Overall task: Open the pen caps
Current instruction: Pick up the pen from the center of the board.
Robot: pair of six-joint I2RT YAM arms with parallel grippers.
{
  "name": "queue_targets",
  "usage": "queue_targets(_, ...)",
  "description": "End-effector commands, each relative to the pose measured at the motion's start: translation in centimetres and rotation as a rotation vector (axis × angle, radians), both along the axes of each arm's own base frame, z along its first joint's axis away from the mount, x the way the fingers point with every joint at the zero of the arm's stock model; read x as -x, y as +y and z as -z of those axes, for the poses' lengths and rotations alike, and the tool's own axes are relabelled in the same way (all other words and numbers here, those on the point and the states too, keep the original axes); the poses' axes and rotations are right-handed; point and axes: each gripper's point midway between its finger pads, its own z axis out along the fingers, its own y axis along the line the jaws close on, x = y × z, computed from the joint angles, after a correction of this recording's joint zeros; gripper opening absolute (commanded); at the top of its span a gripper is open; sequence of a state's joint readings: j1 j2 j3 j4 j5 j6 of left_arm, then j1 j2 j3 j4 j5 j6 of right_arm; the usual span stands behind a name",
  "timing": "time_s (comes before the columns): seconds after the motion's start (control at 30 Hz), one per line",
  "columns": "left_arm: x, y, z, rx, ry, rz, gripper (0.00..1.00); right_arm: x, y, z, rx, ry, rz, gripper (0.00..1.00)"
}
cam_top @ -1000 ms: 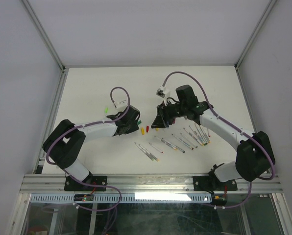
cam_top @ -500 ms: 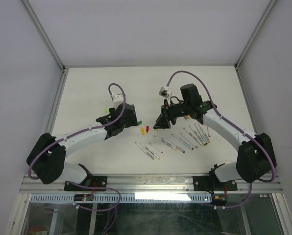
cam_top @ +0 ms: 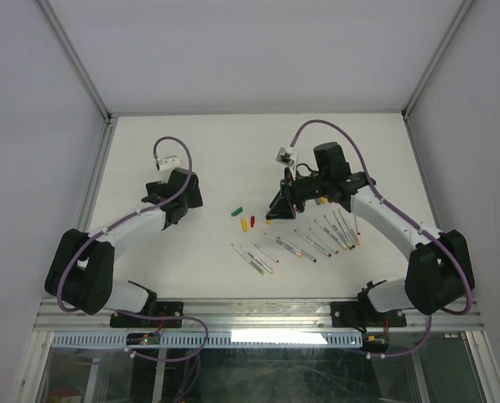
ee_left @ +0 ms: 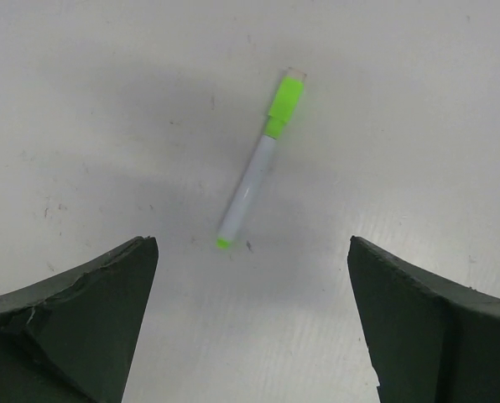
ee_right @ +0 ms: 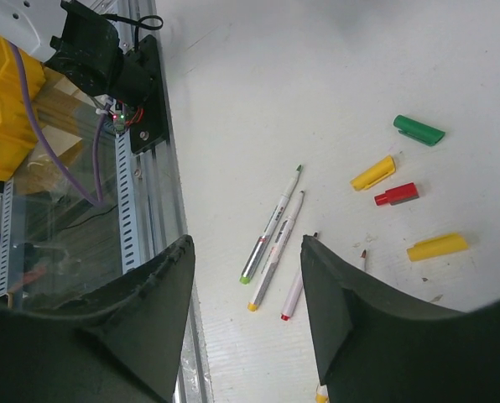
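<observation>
Looking at the left wrist view, the one that worries me is the lime-capped pen. It lies flat on the table, running from just below the centre of the frame up toward the top middle, with its lime cap seated on the upper end. The left gripper hangs over it with its fingers spread wide and nothing in them. The pen sits at a slant to the jaws, so if I close from here I reckon the pads catch it skewed. Then it spins, rolls off, or gets pinched only at the lower tip. Grab too high and I'd be clamping the cap itself, leaving the other arm nothing to pull.

In the top view the left gripper is off at centre-left, well apart from the right gripper at the centre. The right one's fingers stand partly apart and are empty too. It hovers near the loose caps at the right of its wrist view: green cap, red cap and two yellow caps. The row of pens lies just below them in the top view. Dropping down carelessly there could scatter the caps or shove the pens together, which makes every pick after that messier. When both arms come together for the pull, I'd also watch for the wrists bumping.
</observation>
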State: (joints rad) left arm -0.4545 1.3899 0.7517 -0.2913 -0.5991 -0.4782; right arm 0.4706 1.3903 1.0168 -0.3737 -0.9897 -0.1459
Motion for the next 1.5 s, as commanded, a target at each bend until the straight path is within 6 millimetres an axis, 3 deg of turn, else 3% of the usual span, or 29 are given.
queue_targets(0.0,-0.9,0.7,0.4,0.037,0.016,0.035,0.99,0.1,-0.2,-1.2,-0.032,-0.047,-0.024,0.56)
queue_targets(0.3,-2.8,2.0,2.1,0.098,0.079,0.034,0.98,-0.1,-0.3,-0.8,-0.027,-0.038,-0.020,0.56)
queue_targets(0.57,-5.1,1.9,3.0,0.137,0.128,0.074,0.85,-0.1,-0.3,-0.8,-0.031,-0.034,-0.025,0.57)
queue_targets(0.77,-5.5,2.2,4.1,0.121,0.177,0.077,0.67,0.0,-0.3,-0.8,-0.032,-0.031,-0.027,0.57)
queue_targets(1.0,-4.6,1.9,5.4,0.135,0.226,0.088,0.44,0.1,-0.3,-0.7,-0.033,-0.027,-0.029,0.57)
queue_targets(1.27,-3.9,1.1,5.8,0.180,0.249,0.109,0.02,0.3,-0.1,-0.1,-0.044,0.011,-0.034,0.57)
queue_targets(1.47,-3.0,0.6,5.7,0.221,0.238,0.107,0.00,0.1,0.6,0.9,-0.081,0.067,-0.007,0.56)
